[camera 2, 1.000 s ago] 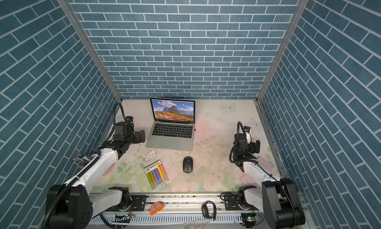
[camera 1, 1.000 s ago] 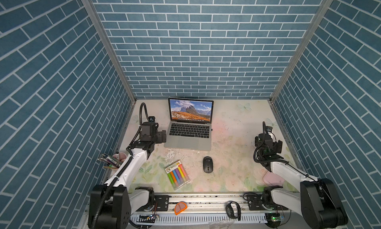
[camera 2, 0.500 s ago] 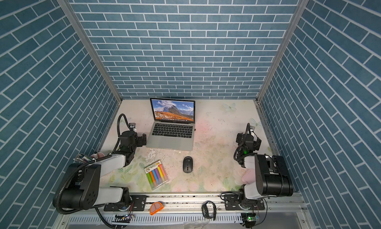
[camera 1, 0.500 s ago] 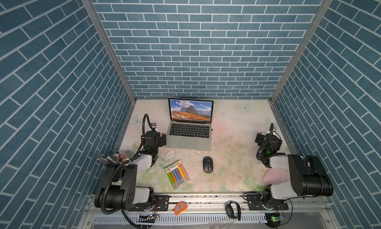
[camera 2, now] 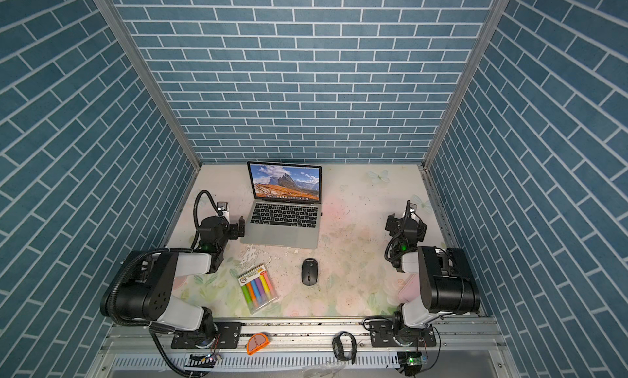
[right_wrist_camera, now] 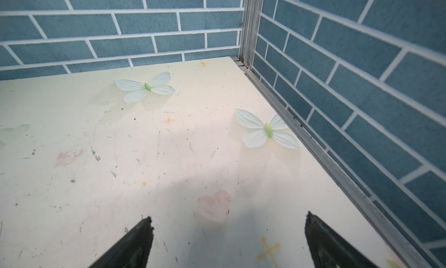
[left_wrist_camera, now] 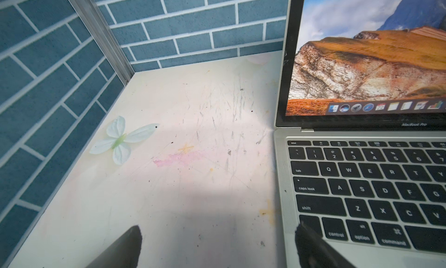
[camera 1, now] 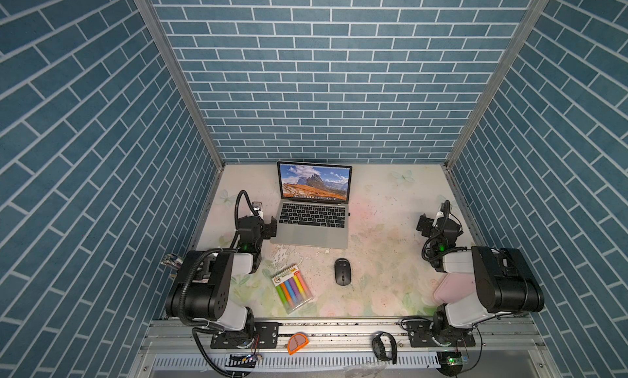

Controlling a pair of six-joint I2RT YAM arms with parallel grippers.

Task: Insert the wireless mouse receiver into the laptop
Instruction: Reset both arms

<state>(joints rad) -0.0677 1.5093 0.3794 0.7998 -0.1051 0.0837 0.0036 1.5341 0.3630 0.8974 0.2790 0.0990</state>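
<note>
The silver-grey laptop [camera 1: 311,237] [camera 2: 282,235] stands open at the back centre, with a mountain picture on its screen. A tiny dark stub that looks like the wireless mouse receiver [camera 1: 349,213] [camera 2: 321,213] sticks out of its right edge. My left gripper [camera 1: 270,227] [camera 2: 239,227] [left_wrist_camera: 218,237] hangs open and empty at the laptop's left edge [left_wrist_camera: 280,182], with one fingertip [left_wrist_camera: 306,240] over the keyboard corner. Far to the right by the side wall, my right gripper [camera 1: 438,223] [camera 2: 406,225] [right_wrist_camera: 228,227] is open over bare table.
A black oval mouse [camera 1: 342,271] [camera 2: 309,272] lies in front of the laptop, and a pack of coloured markers [camera 1: 292,288] lies to its left. A pink case [camera 1: 452,288] sits under the right arm. Blue brick walls close in three sides. An orange item [camera 1: 298,342] and a black watch [camera 1: 384,345] rest on the front rail.
Both arms' elbows have swung in from the front edge toward the table. Both grippers stayed open and empty near where they were.
</note>
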